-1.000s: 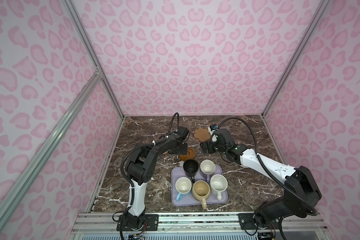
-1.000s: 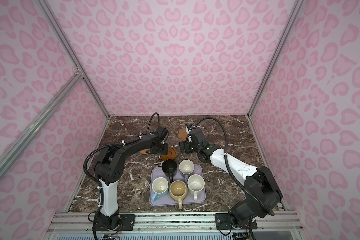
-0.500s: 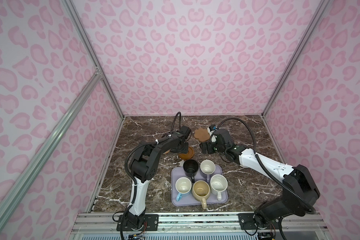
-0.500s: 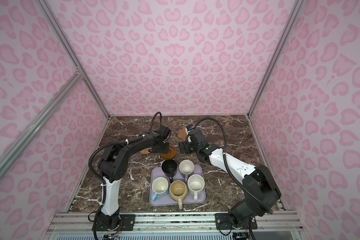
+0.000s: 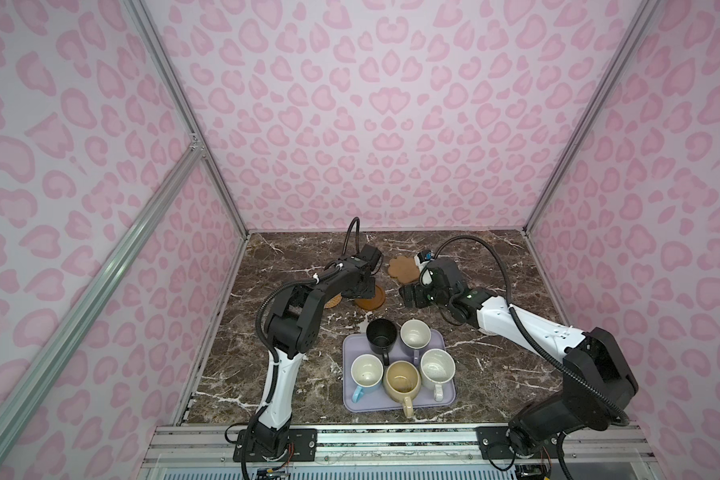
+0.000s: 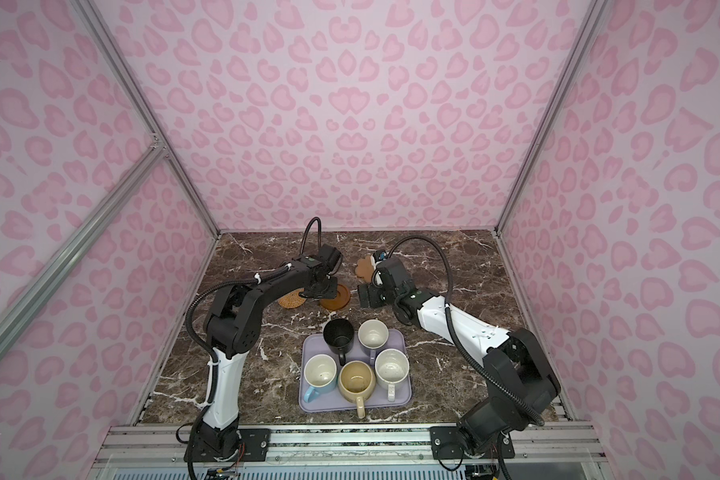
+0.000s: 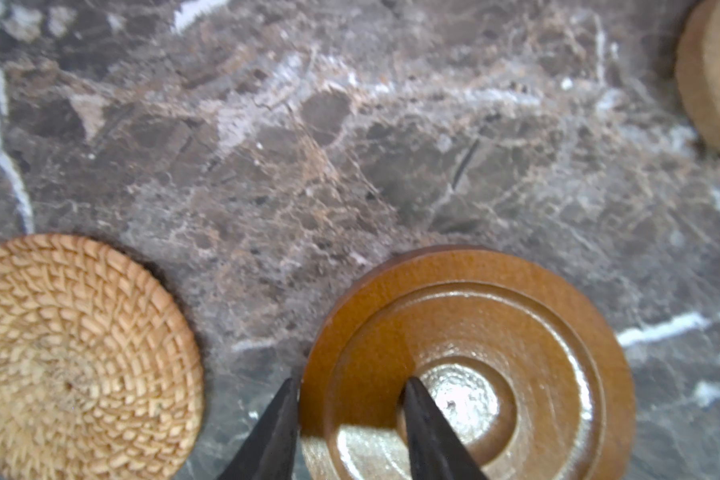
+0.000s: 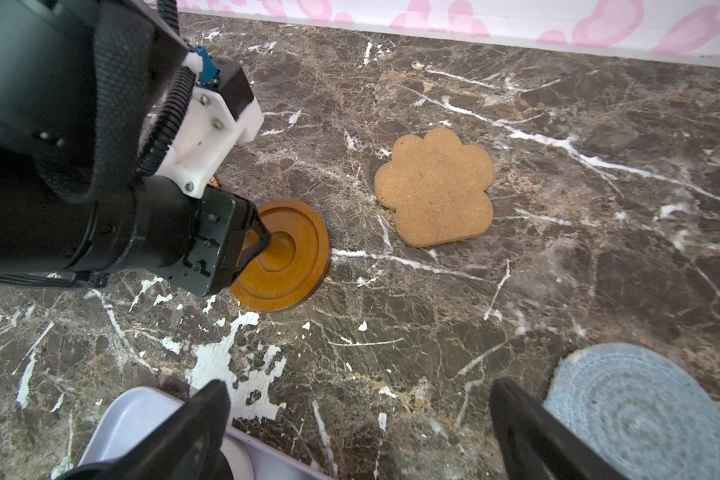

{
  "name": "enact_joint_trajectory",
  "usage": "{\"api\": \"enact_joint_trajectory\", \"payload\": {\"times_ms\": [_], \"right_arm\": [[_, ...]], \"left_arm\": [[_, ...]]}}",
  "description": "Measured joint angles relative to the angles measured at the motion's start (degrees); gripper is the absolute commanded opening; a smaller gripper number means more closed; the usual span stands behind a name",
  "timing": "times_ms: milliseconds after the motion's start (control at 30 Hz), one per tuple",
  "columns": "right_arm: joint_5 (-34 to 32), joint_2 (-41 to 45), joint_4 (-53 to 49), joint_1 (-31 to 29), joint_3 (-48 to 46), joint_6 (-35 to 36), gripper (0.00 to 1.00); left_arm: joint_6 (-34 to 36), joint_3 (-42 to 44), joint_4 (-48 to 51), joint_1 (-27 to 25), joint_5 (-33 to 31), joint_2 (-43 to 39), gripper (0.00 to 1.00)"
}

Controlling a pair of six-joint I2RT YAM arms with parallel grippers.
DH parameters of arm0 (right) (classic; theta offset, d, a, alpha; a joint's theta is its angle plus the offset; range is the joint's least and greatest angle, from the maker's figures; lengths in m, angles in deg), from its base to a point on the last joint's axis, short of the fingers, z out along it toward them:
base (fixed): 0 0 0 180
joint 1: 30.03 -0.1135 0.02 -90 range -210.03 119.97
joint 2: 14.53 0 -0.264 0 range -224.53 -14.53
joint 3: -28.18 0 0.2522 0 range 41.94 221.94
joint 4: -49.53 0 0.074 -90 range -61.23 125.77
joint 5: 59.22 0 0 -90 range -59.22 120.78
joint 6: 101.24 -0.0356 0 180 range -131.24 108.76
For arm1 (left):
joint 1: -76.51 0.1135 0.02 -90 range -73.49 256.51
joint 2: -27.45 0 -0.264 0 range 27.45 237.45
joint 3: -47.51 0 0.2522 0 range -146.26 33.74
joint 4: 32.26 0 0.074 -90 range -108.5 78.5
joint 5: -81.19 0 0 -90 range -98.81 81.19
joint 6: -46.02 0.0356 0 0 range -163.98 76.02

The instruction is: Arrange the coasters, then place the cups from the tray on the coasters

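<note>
The left gripper point(image 7: 350, 384) is placed on the dark brown coaster point(image 7: 495, 332), which lies flat on the desk point(image 7: 350, 145) beyond the tray point(image 5: 352, 349), left of centre. Its fingers point(image 7: 275, 432) are set narrowly apart astride the coaster's edge: one tip just outside the rim, one on the central hollow. Whether the rim is actually pinched cannot be told. The rattan coaster point(image 7: 71, 357) is seen just to the left, not touching. The right gripper point(image 8: 358, 386) is held above bare desk, fingers spread wide, nothing between them. The grey-blue coaster point(image 8: 636, 415) lies beside one finger, the paw-shaped coaster point(image 8: 437, 187) farther off. Five cups point(image 5: 402, 380) are seen on the tray.
</note>
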Motion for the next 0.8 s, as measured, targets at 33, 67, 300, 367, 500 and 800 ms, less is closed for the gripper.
{"api": "enact_joint_trajectory", "payload": {"times_ms": [33, 67, 300, 367, 500, 800], "right_arm": [[0.0, -0.1, 0.0, 0.0, 0.1, 0.0, 1.00], [0.0, -0.3, 0.0, 0.1, 0.3, 0.0, 1.00], [0.0, -1.1, 0.0, 0.1, 0.5, 0.0, 1.00], [0.0, -1.2, 0.0, 0.1, 0.5, 0.0, 1.00], [0.0, -1.4, -0.1, 0.1, 0.9, 0.0, 0.99], [1.1, -1.0, 0.0, 0.2, 1.2, 0.0, 0.99]], "left_arm": [[0.0, -0.2, 0.0, 0.2, -0.2, 0.2, 0.44], [0.0, -0.4, 0.0, 0.2, -0.4, 0.2, 0.44], [0.2, -1.3, 0.2, 0.9, -2.5, 0.8, 0.44], [0.2, -1.3, 0.2, 0.9, -2.6, 0.8, 0.46], [0.3, -1.3, 0.2, 0.9, -2.6, 0.8, 0.53], [0.6, -1.3, -0.1, 0.9, -2.6, -1.2, 0.58]]}}
